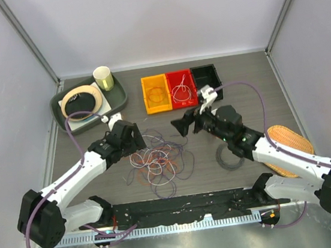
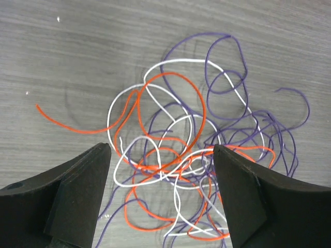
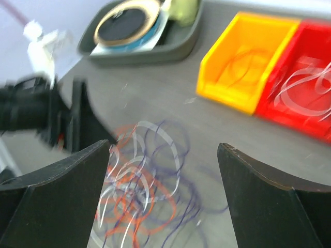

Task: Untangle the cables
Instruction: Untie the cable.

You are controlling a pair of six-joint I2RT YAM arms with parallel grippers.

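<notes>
**Cables** (image 1: 157, 161): a tangled heap of thin white, orange and purple loops. It lay on the bench (image 1: 240, 90) at mid-front, between the two arms.

**Left tool** (image 1: 136, 138): jaws stood wide apart and held nothing. It hung over the heap's upper left edge. In the left wrist view the tangle (image 2: 191, 155) sat directly beneath the gap of the left tool (image 2: 161, 155), with one orange tail trailing off to the left.

**Right tool** (image 1: 182, 125): jaws were spread wide and empty. It was above the bench, up and right of the heap and clear of it. In the blurred right wrist view the heap (image 3: 139, 191) lay below the right tool (image 3: 164, 155), mostly toward its left finger.

**Yellow bin** (image 1: 147, 96): held an orange loop.

**Red bin** (image 1: 179, 74): held a white loop. Both bins stood beyond the heap.

**Black coil** (image 1: 228, 155): lay to the right of the heap.
</notes>
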